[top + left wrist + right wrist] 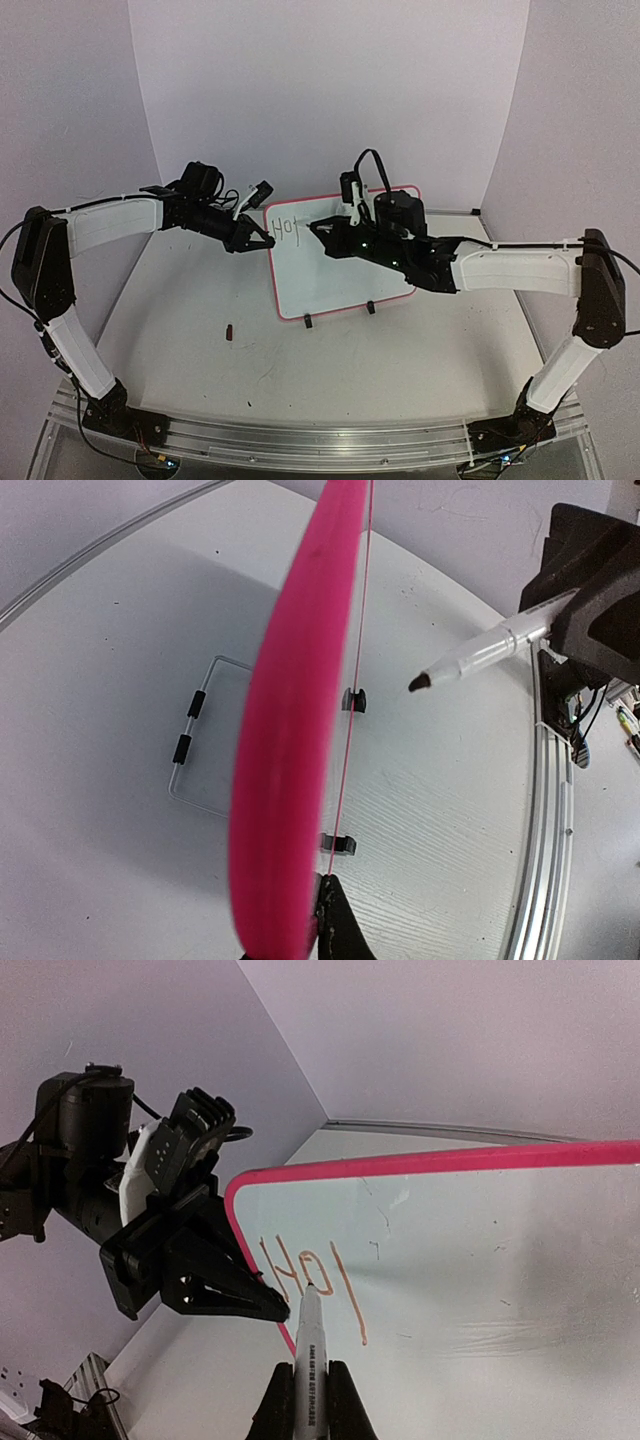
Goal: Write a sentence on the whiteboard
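Observation:
The whiteboard [330, 285] stands tilted on two black feet mid-table; in the left wrist view it shows edge-on as a pink rim [290, 730]. My left gripper [262, 241] [325, 925] is shut on its left edge, near the top corner. My right gripper [320, 228] [311, 1380] is shut on a white marker [310, 1345] [480, 652]. The marker's tip is just off the board at the writing. The sentence [310, 1265] [287, 227] reads "Ho" plus one long stroke, in thin reddish-brown lines at the board's upper left.
A small dark cap-like piece [231, 331] lies on the table left of the board's front. Behind the board lies a thin clear outline with two black clips [190, 725]. An aluminium rail [320, 437] runs along the near edge. Backdrop walls enclose the table.

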Available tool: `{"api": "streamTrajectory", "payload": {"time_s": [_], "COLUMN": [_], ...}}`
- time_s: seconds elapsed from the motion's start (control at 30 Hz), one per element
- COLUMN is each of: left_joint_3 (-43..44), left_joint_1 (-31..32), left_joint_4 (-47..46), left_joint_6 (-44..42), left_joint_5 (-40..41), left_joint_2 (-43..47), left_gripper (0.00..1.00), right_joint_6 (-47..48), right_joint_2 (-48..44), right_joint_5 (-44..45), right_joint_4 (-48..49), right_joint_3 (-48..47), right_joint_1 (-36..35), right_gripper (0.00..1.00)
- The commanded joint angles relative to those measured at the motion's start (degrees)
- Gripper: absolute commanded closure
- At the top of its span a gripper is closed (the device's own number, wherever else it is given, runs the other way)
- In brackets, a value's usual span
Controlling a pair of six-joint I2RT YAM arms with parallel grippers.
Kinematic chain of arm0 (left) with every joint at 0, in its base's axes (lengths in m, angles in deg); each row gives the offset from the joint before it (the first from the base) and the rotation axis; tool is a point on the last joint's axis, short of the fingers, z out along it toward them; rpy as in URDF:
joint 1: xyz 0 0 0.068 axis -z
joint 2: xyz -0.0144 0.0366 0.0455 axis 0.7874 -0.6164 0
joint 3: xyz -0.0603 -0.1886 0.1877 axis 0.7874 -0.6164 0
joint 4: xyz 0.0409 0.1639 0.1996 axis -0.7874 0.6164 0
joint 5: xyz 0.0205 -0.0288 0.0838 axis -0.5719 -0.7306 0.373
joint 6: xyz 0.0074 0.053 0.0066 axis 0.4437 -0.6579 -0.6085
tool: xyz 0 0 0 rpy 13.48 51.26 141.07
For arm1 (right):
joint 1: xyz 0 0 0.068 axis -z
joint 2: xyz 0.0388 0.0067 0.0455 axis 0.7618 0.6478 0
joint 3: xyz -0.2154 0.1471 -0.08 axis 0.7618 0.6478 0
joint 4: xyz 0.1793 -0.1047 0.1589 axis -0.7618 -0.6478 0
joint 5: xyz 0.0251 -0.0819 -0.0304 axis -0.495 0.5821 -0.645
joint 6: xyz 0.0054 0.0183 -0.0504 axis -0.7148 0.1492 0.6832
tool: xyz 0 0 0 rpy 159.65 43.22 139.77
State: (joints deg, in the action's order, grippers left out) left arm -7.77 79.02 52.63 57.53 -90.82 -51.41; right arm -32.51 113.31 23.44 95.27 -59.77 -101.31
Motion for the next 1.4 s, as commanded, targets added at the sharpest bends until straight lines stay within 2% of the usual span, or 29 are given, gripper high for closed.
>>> {"api": "streamTrajectory", "payload": {"time_s": [0.0, 0.3, 0.87, 1.1, 1.37], "left_joint_3": [0.3, 0.3, 0.3, 0.3, 0.3], "left_joint_1": [0.2, 0.2, 0.3, 0.3, 0.3], "left_joint_4": [2.6, 2.6, 2.6, 2.6, 2.6], "left_joint_6": [-2.1, -2.1, -2.1, -2.1, -2.1], "left_joint_5": [6.5, 6.4, 6.4, 6.3, 6.4], "left_joint_2": [0.1, 0.1, -0.3, -0.4, -0.1], "left_gripper": [1.0, 1.0, 1.0, 1.0, 1.0], "right_joint_6": [0.5, 0.1, -2.0, -2.8, -2.4], "right_joint_2": [1.4, 3.5, 0.2, 0.2, 2.1], "right_joint_5": [3.1, 3.3, 12.8, 12.6, 7.3], "right_joint_4": [2.0, 1.9, 1.4, 0.8, -0.6], "right_joint_3": [-3.6, -5.0, -1.1, 0.0, -1.4], "right_joint_1": [-0.3, -0.3, -0.3, -0.3, -0.2], "right_gripper": [1.0, 1.0, 1.0, 1.0, 1.0]}}
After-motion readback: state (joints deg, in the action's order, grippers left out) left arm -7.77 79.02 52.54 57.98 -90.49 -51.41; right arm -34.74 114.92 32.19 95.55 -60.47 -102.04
